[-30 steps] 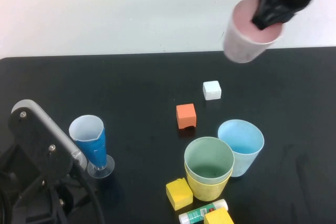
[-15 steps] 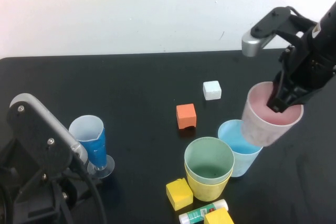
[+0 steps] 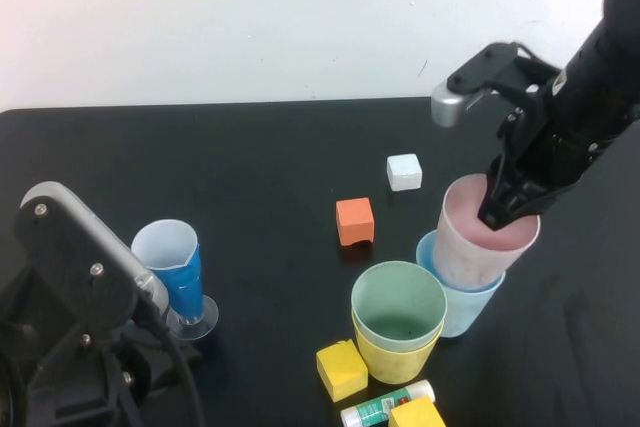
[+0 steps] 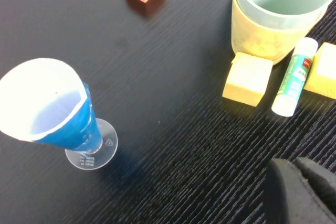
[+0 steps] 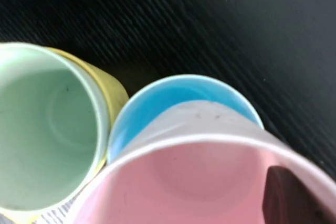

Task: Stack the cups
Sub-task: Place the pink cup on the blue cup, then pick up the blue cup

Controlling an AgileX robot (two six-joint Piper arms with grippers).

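My right gripper is shut on the rim of the pink cup, with one of its fingers inside the cup. The pink cup is tilted, and its base sits in the mouth of the light blue cup. Beside them the green cup is nested in the yellow cup. The right wrist view shows the pink cup over the blue cup, with the green cup next to them. My left gripper is shut and empty, high at the near left.
A blue-and-white cone cup stands near my left arm. An orange block and a white block lie behind the cups. Two yellow blocks and a glue stick lie in front of the yellow cup.
My right gripper has carried the pink cup down from high at the back and set its base into the blue cup. The left arm has barely moved.
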